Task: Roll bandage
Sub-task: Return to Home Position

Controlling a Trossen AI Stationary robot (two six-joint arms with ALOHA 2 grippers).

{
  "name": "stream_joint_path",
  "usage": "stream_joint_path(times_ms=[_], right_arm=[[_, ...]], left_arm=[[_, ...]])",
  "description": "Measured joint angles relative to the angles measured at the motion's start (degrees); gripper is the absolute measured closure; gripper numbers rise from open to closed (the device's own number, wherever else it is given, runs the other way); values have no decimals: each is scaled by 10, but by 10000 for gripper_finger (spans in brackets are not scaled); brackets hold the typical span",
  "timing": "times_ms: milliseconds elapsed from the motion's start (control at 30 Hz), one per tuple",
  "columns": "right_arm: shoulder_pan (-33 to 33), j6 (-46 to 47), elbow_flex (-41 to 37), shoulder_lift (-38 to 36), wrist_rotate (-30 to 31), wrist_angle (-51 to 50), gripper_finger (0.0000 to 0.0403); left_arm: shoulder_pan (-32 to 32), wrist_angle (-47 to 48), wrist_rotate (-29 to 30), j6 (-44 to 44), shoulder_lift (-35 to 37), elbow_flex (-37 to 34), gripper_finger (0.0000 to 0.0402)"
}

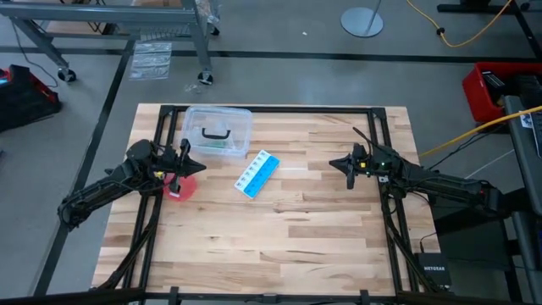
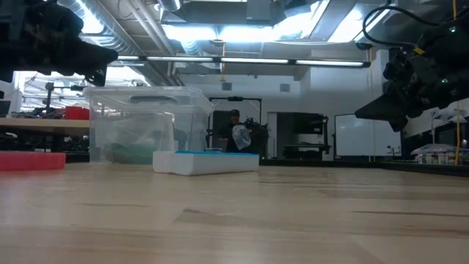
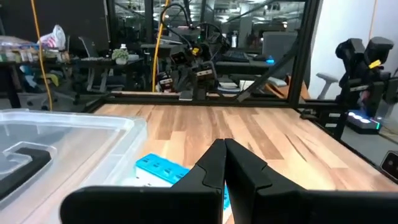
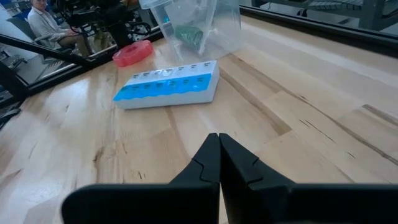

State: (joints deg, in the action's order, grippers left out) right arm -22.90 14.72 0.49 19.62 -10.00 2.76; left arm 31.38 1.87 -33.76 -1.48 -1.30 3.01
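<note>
One bandage, a small dark green bundle, lies inside the one clear plastic container, showing through its wall in the right wrist view and as a green mass low against the box floor in the low view. The container stands toward the far left part of the tabletop, its lid on top carrying a single black handle. Besides it, two loose things rest on the wood. One is a blue-and-white pill box, lying on a slant just beside the container's near right corner. The other is a red round disc, near the container's near left corner. The disc and the pill box are apart from each other. Two dark arms are raised above the wood, one on each side. The left pincer hangs close over the red disc, just in front of the container, and its two fingers are pressed together with nothing between them. The right pincer hangs over bare wood on the right half, well apart from the pill box, and its two fingers are likewise together and hold nothing. Neither pincer touches the bandage or the container. In the room beyond the tabletop, one person is seated.
</note>
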Motion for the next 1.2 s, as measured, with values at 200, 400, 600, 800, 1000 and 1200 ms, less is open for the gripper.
stream_joint_path(times_ms=[200, 400, 600, 800, 1000, 1200], right_arm=[[0, 0, 0, 0, 0, 1, 402], [0, 0, 0, 0, 0, 1, 402], [3, 0, 0, 0, 0, 1, 402], [34, -1, 0, -3, 5, 1, 402], [75, -1, 0, -3, 5, 2, 402], [121, -1, 0, -3, 4, 2, 402]], left_arm=[[0, 6, 0, -1, 0, 0, 401], [-6, 10, 0, 3, 0, 0, 402], [-61, 13, -1, 1, 2, 0, 401], [-131, 13, -1, 1, 2, 0, 402], [-183, 19, -1, 2, 2, 1, 401], [-212, 21, 10, -15, 4, 1, 402]])
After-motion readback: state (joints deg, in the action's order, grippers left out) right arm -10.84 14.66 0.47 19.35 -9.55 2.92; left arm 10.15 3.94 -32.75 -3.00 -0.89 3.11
